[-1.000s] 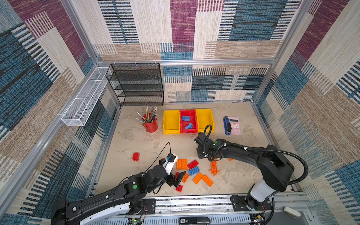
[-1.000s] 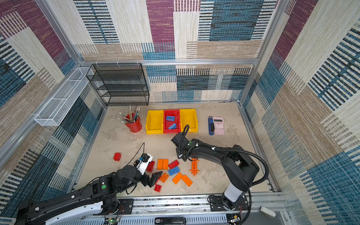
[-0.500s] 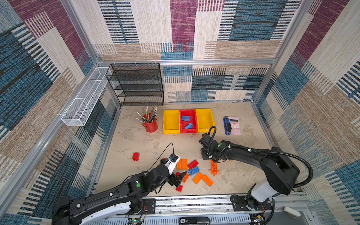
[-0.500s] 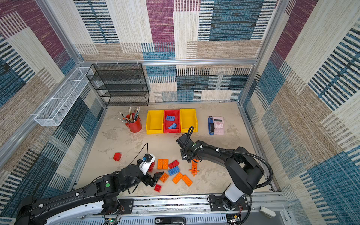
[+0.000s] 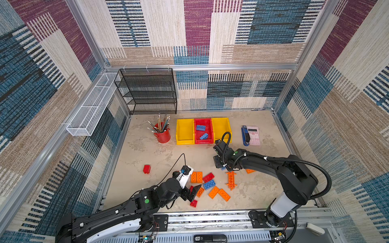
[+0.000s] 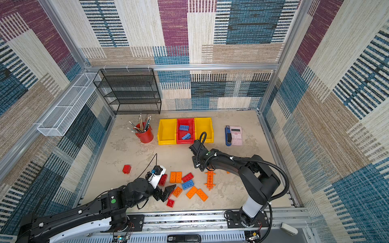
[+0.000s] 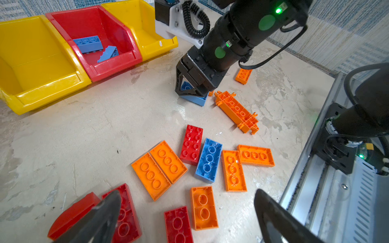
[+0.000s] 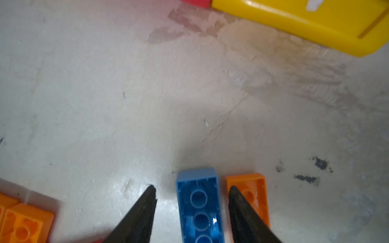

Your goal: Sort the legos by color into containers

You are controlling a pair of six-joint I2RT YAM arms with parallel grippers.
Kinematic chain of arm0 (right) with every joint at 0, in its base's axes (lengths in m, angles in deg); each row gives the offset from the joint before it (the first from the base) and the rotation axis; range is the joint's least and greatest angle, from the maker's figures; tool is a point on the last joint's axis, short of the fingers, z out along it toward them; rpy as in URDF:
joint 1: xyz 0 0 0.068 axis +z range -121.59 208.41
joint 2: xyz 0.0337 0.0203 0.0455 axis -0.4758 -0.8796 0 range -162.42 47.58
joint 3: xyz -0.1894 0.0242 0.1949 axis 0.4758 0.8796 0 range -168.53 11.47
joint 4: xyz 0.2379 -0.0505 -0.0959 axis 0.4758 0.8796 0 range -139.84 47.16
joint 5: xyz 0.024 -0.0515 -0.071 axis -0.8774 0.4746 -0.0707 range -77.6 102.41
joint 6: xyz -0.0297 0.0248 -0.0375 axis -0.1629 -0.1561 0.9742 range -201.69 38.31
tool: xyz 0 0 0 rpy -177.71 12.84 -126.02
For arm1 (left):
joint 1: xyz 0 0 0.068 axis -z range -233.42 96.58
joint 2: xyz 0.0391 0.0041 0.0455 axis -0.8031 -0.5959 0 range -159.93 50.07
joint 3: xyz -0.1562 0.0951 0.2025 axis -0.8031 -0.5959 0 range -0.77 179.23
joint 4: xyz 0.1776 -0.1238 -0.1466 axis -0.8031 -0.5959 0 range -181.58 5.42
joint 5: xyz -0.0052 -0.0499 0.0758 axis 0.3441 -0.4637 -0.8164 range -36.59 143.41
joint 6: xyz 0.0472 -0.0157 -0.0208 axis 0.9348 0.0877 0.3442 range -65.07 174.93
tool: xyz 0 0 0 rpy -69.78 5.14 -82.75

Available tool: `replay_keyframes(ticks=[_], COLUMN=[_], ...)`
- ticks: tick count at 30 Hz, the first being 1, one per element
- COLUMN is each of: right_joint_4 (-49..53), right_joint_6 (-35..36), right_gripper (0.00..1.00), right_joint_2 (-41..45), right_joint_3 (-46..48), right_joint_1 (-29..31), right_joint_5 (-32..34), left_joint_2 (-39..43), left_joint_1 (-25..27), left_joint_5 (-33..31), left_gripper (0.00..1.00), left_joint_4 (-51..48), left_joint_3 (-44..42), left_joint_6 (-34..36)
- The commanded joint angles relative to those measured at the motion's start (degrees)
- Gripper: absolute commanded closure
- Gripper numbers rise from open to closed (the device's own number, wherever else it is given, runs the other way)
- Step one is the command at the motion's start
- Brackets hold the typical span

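The walls (image 5: 210,31) are clad in woven patchwork panels of beige, striped blue, plum and tan, and are framed by aluminium posts (image 5: 88,35). The floor (image 5: 147,151) is pale and mottled beige, with darker worn patches. A black mesh shelf (image 5: 147,90) stands against the back wall, toward the left corner. Beside it, a white wire basket (image 5: 92,107) hangs along the left wall. A metal rail (image 5: 210,218) runs across the near edge. The light is bright and even — shadows fall soft and short.
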State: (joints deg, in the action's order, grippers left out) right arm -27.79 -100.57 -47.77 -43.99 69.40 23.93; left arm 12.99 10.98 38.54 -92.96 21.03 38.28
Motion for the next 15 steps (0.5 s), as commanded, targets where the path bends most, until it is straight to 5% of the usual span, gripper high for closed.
replay_keyframes(ticks=[1, 15], right_joint_4=[-2.97, -2.24], right_joint_6=[2.08, 1.75], right_gripper=[0.44, 0.47], right_joint_2=[-1.4, -2.65], right_joint_3=[-1.26, 0.65], right_joint_1=[-0.21, -0.26], right_joint_5=[-1.52, -3.95], left_joint_2=[1.04, 2.71], left_joint_1=[-0.06, -0.05], left_joint_5=[-1.27, -1.56], left_gripper=[0.01, 0.01], left_joint_4=[-0.02, 0.06], left_joint_3=[-0.66, -1.74], left_joint_6=[-0.84, -1.2])
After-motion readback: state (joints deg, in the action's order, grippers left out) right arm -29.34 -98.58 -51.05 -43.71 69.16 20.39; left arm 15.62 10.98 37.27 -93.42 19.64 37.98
